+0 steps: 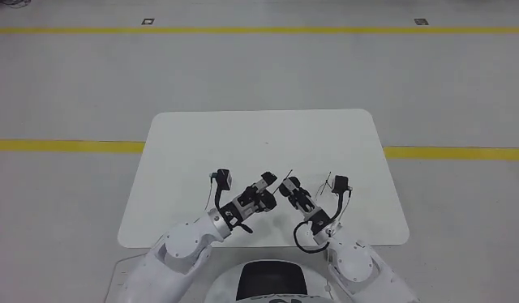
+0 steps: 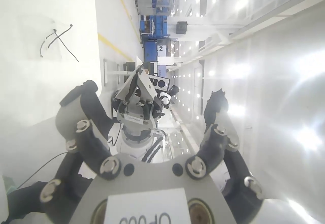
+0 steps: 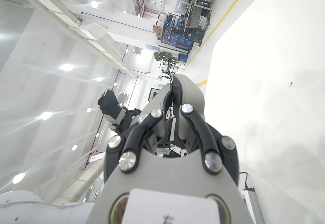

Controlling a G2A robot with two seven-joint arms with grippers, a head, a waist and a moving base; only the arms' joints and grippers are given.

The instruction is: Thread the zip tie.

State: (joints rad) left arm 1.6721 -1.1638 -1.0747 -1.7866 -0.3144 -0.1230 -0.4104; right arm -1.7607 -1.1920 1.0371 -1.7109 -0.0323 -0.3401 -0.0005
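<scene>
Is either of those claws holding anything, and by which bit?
The right gripper pinches a black zip tie by its strap; a length pokes past its tips. The left gripper holds nothing.

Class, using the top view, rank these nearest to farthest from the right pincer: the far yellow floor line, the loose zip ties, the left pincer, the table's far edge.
1. left pincer, close beside the right pincer
2. loose zip ties, on the table at its other side
3. table's far edge, ahead
4. far yellow floor line, beyond the table
</scene>
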